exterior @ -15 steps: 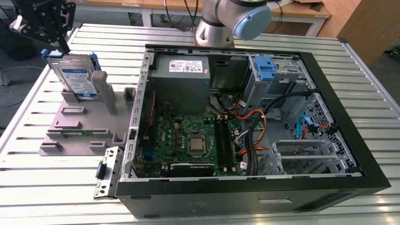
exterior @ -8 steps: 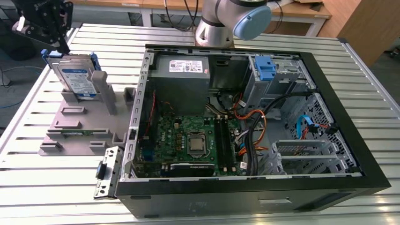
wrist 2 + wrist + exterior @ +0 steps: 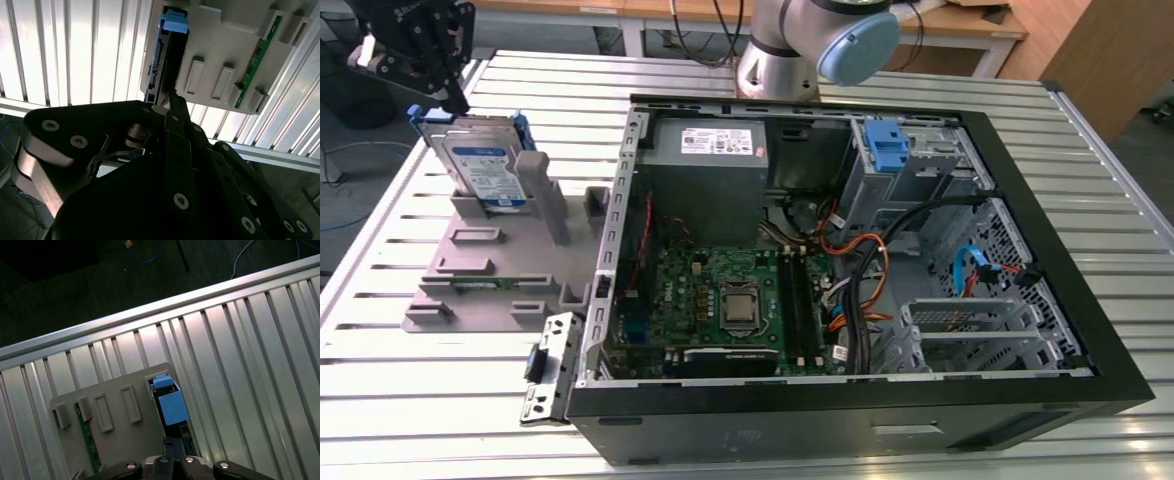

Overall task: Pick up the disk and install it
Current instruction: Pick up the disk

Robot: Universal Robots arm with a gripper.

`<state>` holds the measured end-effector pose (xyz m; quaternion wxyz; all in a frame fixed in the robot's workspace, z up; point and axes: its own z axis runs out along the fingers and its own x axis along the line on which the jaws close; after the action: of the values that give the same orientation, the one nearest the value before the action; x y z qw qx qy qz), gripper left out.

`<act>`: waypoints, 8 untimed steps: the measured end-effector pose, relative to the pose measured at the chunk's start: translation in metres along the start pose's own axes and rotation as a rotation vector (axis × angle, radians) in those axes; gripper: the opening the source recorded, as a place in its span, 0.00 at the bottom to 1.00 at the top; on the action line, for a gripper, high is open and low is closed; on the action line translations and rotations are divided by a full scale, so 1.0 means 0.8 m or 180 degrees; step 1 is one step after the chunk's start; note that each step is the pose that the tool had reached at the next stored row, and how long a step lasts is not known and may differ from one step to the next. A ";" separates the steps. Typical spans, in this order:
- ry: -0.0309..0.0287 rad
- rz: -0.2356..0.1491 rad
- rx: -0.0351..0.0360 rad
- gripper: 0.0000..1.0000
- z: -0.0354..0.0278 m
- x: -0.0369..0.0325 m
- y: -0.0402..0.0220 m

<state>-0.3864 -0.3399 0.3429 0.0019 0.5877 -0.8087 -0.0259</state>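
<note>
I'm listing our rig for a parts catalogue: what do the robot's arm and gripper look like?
The silver-grey arm is a smooth metal tube, and its joint is closed by a round light-blue plastic cap. The matte black gripper is built from flat, rounded linkage plates, pinned together with small silver screw heads.
</note>
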 end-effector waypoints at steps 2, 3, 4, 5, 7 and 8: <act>0.0000 -0.0001 0.0000 0.11 0.0000 0.0002 0.0003; 0.0000 -0.0001 0.0000 0.11 0.0001 0.0004 0.0007; 0.0000 -0.0001 0.0000 0.11 0.0003 0.0004 0.0009; 0.0000 0.0000 0.0000 0.11 0.0003 0.0003 0.0010; 0.0000 0.0000 0.0000 0.11 0.0004 0.0003 0.0011; 0.0000 -0.0004 0.0000 0.11 0.0004 0.0003 0.0011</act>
<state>-0.3873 -0.3398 0.3426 0.0019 0.5881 -0.8084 -0.0259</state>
